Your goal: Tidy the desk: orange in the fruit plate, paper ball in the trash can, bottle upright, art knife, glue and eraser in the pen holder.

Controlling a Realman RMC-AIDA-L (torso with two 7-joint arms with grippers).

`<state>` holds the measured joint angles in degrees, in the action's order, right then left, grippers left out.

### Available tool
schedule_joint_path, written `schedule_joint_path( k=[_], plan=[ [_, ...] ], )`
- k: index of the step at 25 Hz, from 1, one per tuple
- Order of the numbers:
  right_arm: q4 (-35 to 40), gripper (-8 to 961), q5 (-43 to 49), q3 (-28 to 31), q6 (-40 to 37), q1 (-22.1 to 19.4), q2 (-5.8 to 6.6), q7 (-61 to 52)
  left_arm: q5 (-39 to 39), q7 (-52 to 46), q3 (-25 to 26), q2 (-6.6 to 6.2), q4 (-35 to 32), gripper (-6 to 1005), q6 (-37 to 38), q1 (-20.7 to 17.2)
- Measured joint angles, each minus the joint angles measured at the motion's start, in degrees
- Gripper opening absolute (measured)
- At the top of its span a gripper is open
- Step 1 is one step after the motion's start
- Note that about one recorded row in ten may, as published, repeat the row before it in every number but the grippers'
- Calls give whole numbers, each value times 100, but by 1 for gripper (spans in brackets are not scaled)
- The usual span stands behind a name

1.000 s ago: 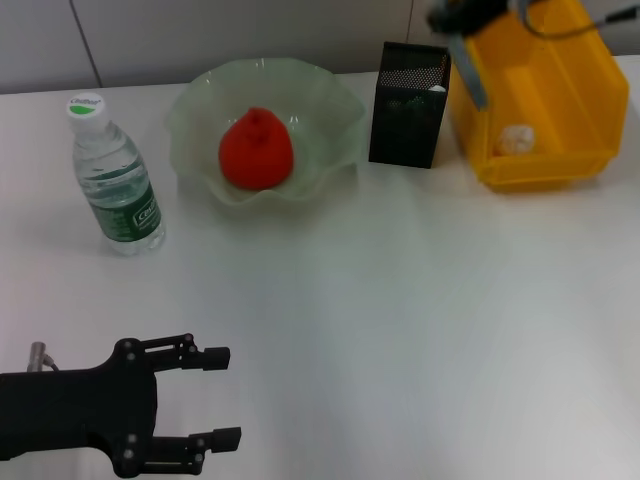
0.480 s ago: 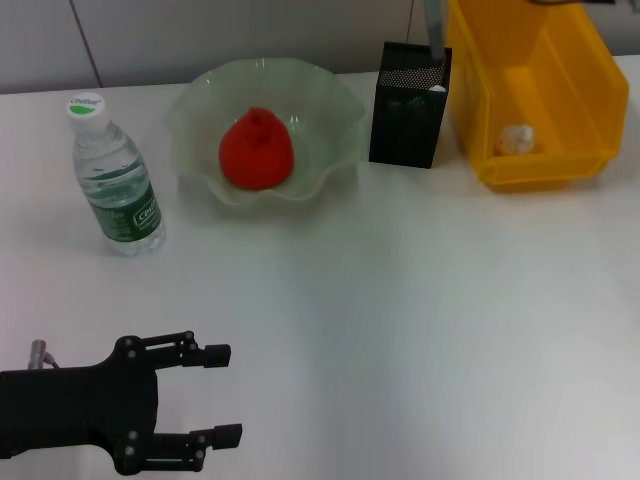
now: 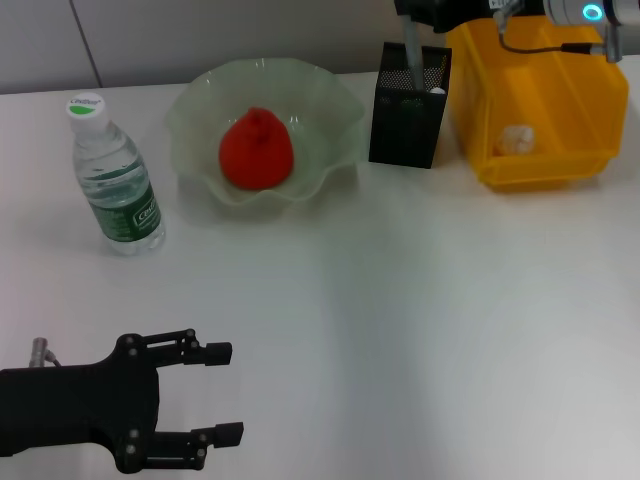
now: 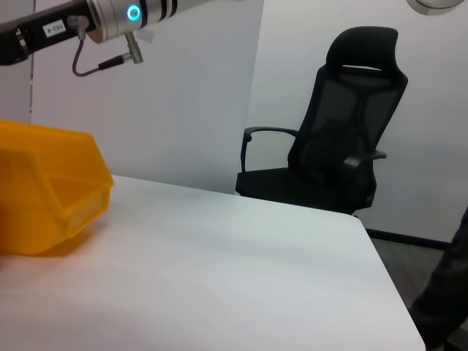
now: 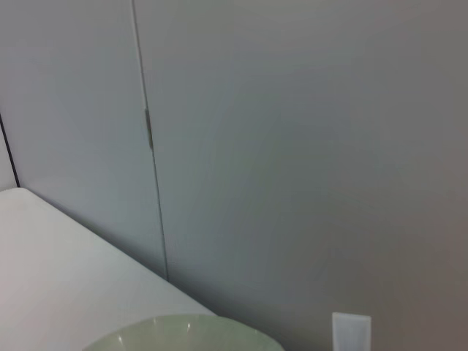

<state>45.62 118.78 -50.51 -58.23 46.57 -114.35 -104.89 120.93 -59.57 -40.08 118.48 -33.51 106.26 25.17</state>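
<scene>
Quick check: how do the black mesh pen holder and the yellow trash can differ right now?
The pen holder is tall, narrow, black mesh; the trash can is wide, solid, yellow. The pen holder has a grey tool sticking up from it under the right gripper; the trash can holds a paper ball. Both stand side by side at the table's far edge.

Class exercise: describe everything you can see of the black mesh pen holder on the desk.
The tall square black metal mesh pen holder stands upright on the white desk, between the pale-green ruffled fruit plate and the yellow plastic trash can, apart from both. Its top is open; a grey stick-like item pokes into it from above, under the right arm.
</scene>
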Motion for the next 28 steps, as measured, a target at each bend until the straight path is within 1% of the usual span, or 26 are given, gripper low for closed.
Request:
schedule_joint_path(
  k=[2, 9, 22, 27, 28],
  plan=[
    [-123, 145, -212, 13, 119, -53, 11, 249, 0, -2, -8, 0, 3, 782, 0, -11],
    [-202, 168, -261, 54, 306, -138, 23, 396, 0, -18, -15, 0, 2, 782, 6, -48],
    [-160, 211, -268, 131, 313, -179, 27, 427, 1, -24, -17, -1, 2, 782, -1, -22],
    [13, 451, -268, 137, 289, -247, 17, 418, 1, -23, 1, 0, 2, 781, 12, -45],
    [13, 473, -268, 137, 289, -247, 17, 418, 1, -23, 1, 0, 2, 781, 12, -45]
  ],
)
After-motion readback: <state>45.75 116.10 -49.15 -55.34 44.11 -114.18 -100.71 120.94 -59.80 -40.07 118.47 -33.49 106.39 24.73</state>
